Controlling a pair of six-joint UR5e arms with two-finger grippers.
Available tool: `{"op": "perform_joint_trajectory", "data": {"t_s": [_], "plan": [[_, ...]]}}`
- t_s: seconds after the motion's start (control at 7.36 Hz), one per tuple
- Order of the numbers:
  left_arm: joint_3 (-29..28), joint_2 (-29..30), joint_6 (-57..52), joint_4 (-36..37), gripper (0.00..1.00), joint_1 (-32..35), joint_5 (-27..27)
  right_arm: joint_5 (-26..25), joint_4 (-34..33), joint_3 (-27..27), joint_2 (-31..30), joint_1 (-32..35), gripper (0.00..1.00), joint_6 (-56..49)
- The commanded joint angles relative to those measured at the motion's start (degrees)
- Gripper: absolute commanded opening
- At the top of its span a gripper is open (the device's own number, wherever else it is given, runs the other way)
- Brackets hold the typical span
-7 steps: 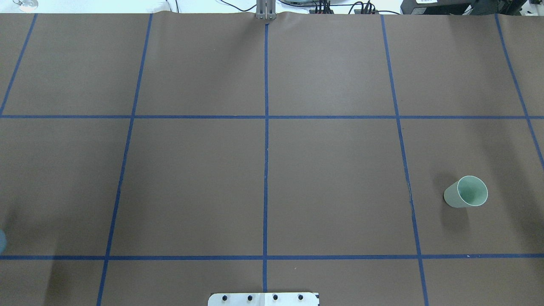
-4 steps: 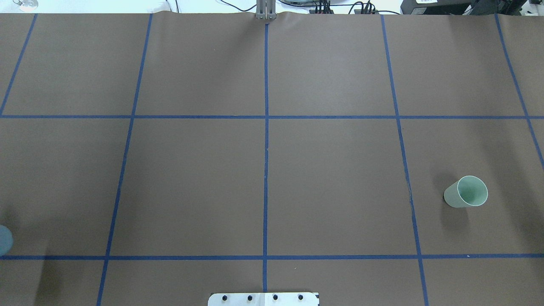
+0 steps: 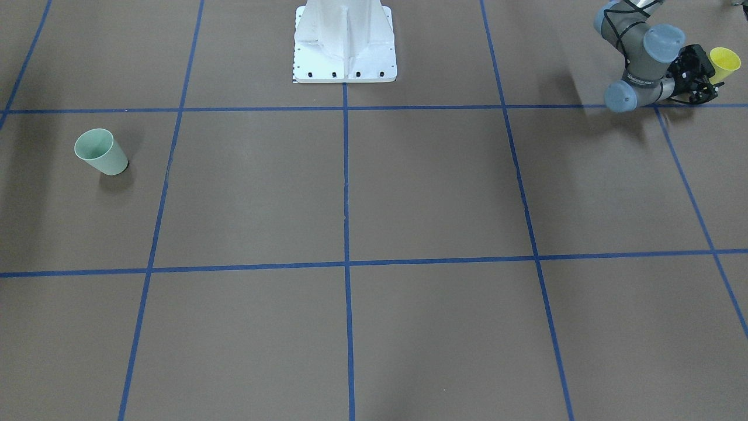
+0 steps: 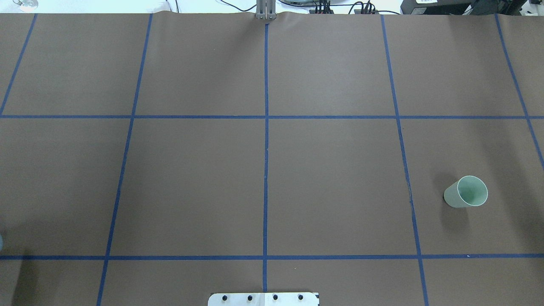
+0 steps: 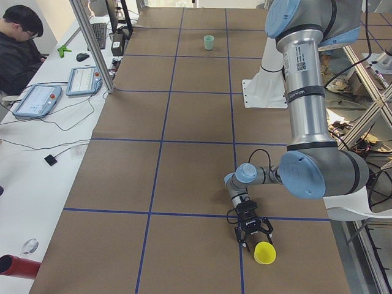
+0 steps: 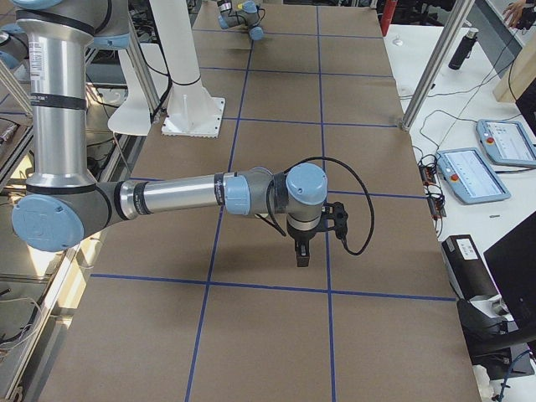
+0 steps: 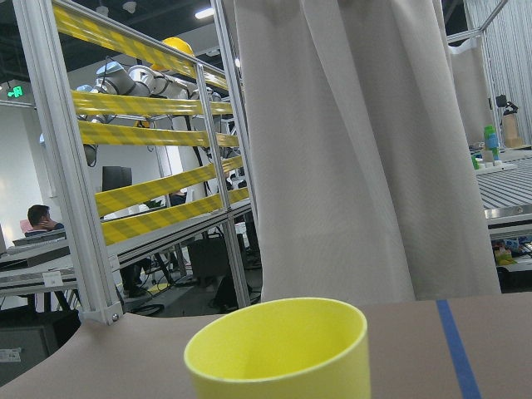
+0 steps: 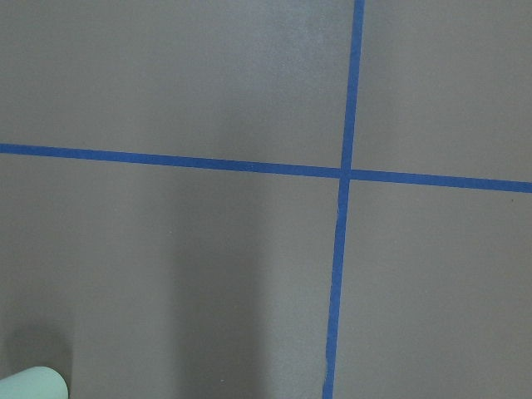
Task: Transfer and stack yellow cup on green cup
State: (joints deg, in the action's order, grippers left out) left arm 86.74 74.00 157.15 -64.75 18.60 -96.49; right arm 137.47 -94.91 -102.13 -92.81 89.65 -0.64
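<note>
The yellow cup (image 3: 724,60) stands upright at the table's far left end; it also shows in the exterior left view (image 5: 264,252) and close up in the left wrist view (image 7: 278,349). My left gripper (image 3: 708,75) lies low and level, open, its tips right at the cup (image 5: 256,241); I cannot tell whether they touch it. The green cup (image 4: 466,192) stands upright on the right side, but on the left in the front-facing view (image 3: 101,152); its edge shows in the right wrist view (image 8: 33,384). My right gripper (image 6: 301,254) points down above the table; I cannot tell whether it is open or shut.
Brown table cover with a blue tape grid (image 4: 266,117). The white robot base plate (image 3: 345,58) sits at the robot's side. In the exterior left view an operator (image 5: 18,37) sits at a side desk with tablets (image 5: 37,100).
In the overhead view the blue-grey part of the left arm at the left edge slid a little into view, then back out to a sliver. The green cup has not moved.
</note>
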Motion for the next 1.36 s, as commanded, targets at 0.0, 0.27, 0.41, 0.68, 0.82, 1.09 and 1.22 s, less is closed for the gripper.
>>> {"op": "perform_joint_trajectory", "data": {"t_s": [0.0,0.27,0.41,0.68,0.82,1.09,1.22], "plan": [[-5.59,0.0,0.87,-5.09,1.0,-0.14,-0.02,-0.1,0.08,0.18,0.0,0.0,1.0,-0.07],[-6.22,-0.09,1.4,-5.12,1.0,-0.14,-0.11,-0.01,0.16,0.27,0.0,0.0,1.0,-0.07],[-6.23,-0.09,1.84,-5.12,0.91,-0.23,-0.11,0.08,0.16,0.09,0.0,0.0,1.0,-0.07],[-6.05,-0.96,2.29,-4.77,0.2,-0.23,0.16,0.08,0.08,-0.26,0.0,0.0,1.0,0.02],[-4.83,-3.05,1.67,-4.94,0.02,-0.15,0.33,-0.01,0.08,-0.17,0.0,0.0,1.0,0.02],[4.8,-11.03,-4.53,-5.03,0.0,0.03,0.6,0.08,-0.01,-0.26,-0.09,0.0,1.0,0.02],[9.81,-15.16,-9.53,-5.03,0.0,0.64,1.03,0.08,-0.01,-0.08,0.09,0.0,1.0,0.02]]}}
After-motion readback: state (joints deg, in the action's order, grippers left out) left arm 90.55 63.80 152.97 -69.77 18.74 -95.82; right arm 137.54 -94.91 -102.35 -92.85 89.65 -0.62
